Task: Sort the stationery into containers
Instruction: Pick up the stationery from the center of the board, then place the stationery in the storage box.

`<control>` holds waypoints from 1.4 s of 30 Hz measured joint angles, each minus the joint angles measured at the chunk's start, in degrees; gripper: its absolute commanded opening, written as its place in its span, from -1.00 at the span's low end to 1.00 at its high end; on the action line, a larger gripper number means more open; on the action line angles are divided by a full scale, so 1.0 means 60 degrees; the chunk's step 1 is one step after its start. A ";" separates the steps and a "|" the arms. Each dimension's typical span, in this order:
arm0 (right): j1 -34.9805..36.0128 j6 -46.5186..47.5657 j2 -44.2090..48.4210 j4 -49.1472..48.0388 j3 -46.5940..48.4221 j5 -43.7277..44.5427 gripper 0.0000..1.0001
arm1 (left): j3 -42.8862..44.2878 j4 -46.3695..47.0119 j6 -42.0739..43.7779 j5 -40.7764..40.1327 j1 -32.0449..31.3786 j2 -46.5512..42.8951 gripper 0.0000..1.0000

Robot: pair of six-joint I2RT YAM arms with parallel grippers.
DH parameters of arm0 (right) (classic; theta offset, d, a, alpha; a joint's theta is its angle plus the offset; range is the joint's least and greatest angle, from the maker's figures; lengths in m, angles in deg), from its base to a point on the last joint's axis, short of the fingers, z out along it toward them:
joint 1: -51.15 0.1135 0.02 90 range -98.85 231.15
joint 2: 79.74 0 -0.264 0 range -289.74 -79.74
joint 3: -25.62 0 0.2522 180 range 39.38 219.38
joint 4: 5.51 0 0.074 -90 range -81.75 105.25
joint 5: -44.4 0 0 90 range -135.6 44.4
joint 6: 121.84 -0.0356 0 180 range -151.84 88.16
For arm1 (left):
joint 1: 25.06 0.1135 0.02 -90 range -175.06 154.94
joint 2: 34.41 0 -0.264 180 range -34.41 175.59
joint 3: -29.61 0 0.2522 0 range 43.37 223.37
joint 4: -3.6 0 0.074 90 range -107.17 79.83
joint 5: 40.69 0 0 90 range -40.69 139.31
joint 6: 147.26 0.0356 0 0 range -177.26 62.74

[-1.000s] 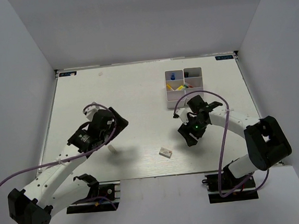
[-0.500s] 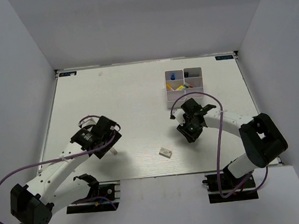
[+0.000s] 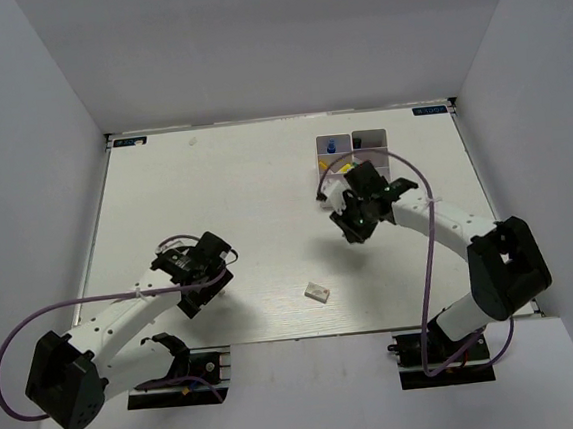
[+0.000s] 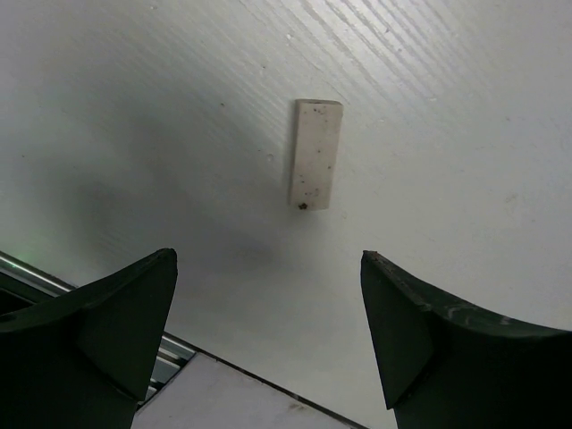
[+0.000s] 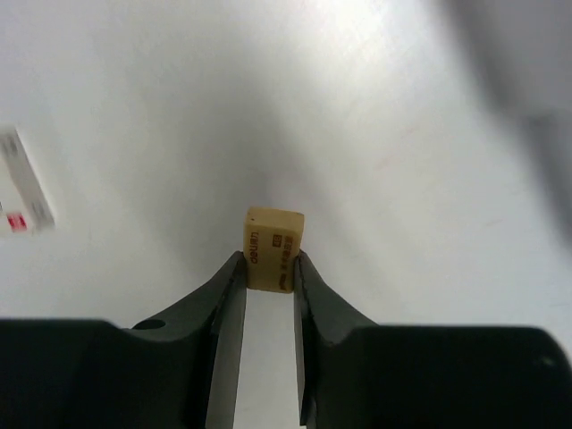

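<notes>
Currently held: tan eraser (image 5: 273,239), pinched between the narrow-set fingers of the right gripper (image 5: 268,261).
Grip detail: fingertips on the block's two side faces, printed face toward the wrist camera, far end poking out past the tips; probably so it can fall free on release.
Carrying position: raised beside the near end of the containers (image 3: 368,139), partly masking them from above; judged ready for a drop into a bin.
Left gripper (image 4: 268,256): fingers spread wide, nothing between them, low over the table (image 3: 243,178).
White eraser (image 4: 315,154): flat on the table, ahead of the left fingertips and roughly centred between them, touching neither.
Reason for that line-up: long side running away from the wrist, so a closing pinch would meet the short width.
Loose item: white labelled block (image 3: 318,291), near the front edge between the arms, untouched.
</notes>
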 measured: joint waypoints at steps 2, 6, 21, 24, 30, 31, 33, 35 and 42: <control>-0.0120 0.0229 -0.0004 -0.0087 0.0943 -0.0018 -1.00 | -0.0015 0.0029 -0.0004 -0.0004 0.0000 0.0259 0.86; -0.0408 0.0466 -0.0284 -0.0368 0.2790 0.0025 -1.00 | -0.0015 0.0102 -0.0011 -0.0004 0.0000 0.0852 0.88; -0.1093 0.0423 -0.3049 -0.0295 0.5468 0.0342 -0.78 | -0.0244 0.0852 -0.0015 -0.0007 0.0076 0.1086 0.88; -0.1147 0.0419 -0.3060 -0.0280 0.5548 0.0342 -0.56 | -0.0302 0.0903 -0.0015 -0.0004 0.0091 0.1195 0.88; -0.1206 0.0397 -0.3067 -0.0149 0.5552 0.0262 -0.28 | -0.0313 0.1129 0.0015 -0.0007 0.0095 0.1625 0.88; -0.1206 0.0393 -0.3067 -0.0117 0.5552 0.0248 -0.24 | -0.0313 0.1147 0.0015 -0.0007 0.0091 0.1705 0.88; -0.1206 0.0350 -0.3067 -0.0058 0.5548 0.0219 0.00 | -0.0313 0.1169 0.0022 -0.0007 0.0095 0.1832 0.88; -0.1206 0.0317 -0.3067 -0.0040 0.5548 0.0200 0.10 | -0.0313 0.1239 0.0051 -0.0007 0.0095 0.1963 0.88; -0.1239 0.0229 -0.3067 -0.0025 0.5544 0.0095 0.10 | -0.0306 0.1443 0.0153 -0.0047 0.0095 0.2477 0.81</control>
